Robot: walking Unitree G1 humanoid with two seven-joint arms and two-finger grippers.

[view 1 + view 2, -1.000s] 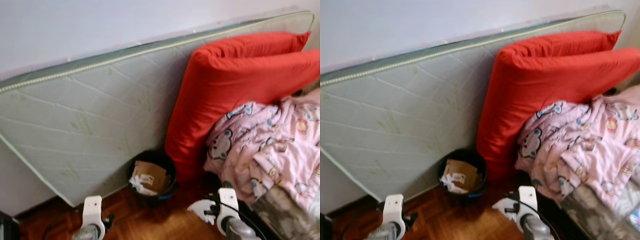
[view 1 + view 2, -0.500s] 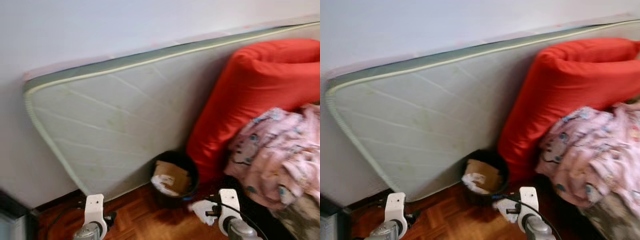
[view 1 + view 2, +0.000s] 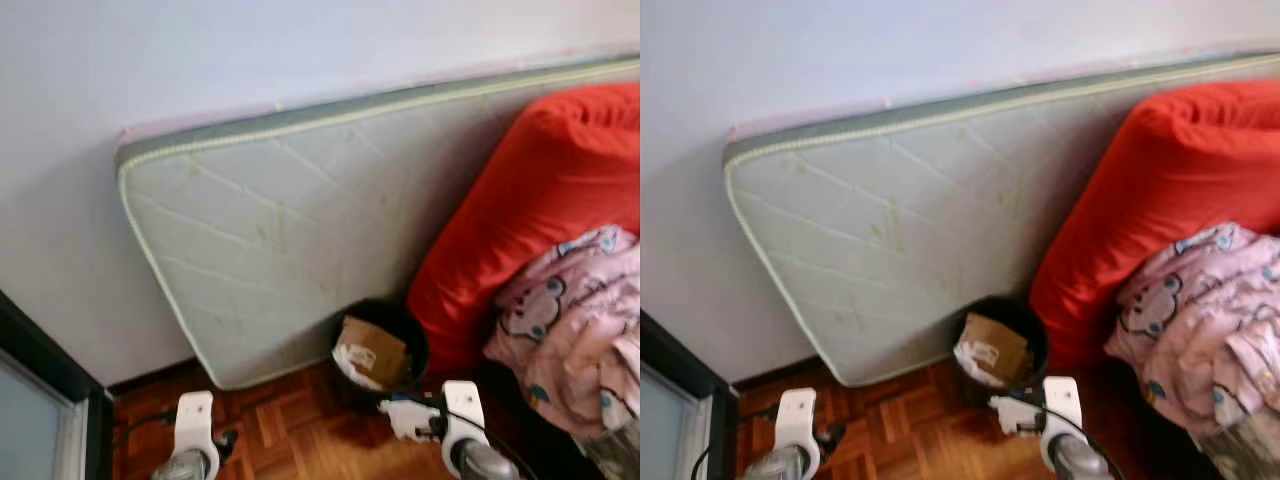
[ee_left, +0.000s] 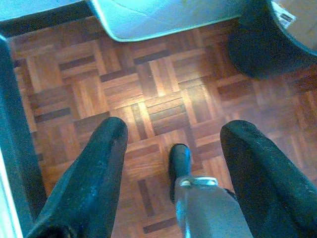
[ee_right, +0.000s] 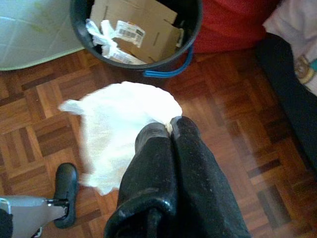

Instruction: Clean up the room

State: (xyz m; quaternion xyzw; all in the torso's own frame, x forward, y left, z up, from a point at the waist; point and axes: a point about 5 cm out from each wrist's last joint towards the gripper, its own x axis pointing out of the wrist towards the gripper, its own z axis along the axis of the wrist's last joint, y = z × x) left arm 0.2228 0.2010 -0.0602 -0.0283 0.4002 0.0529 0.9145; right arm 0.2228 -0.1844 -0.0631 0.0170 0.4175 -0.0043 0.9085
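While clamped by right gripper (image 5: pixel 166 130), tissue (image 5: pixel 119 124) near bin (image 5: pixel 190 37)

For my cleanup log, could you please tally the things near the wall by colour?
Red: 1, the cushion
Pink: 1, the blanket
Pale green: 1, the mattress
Black: 1, the bin
White: 1, the tissue in the right gripper
Total: 5
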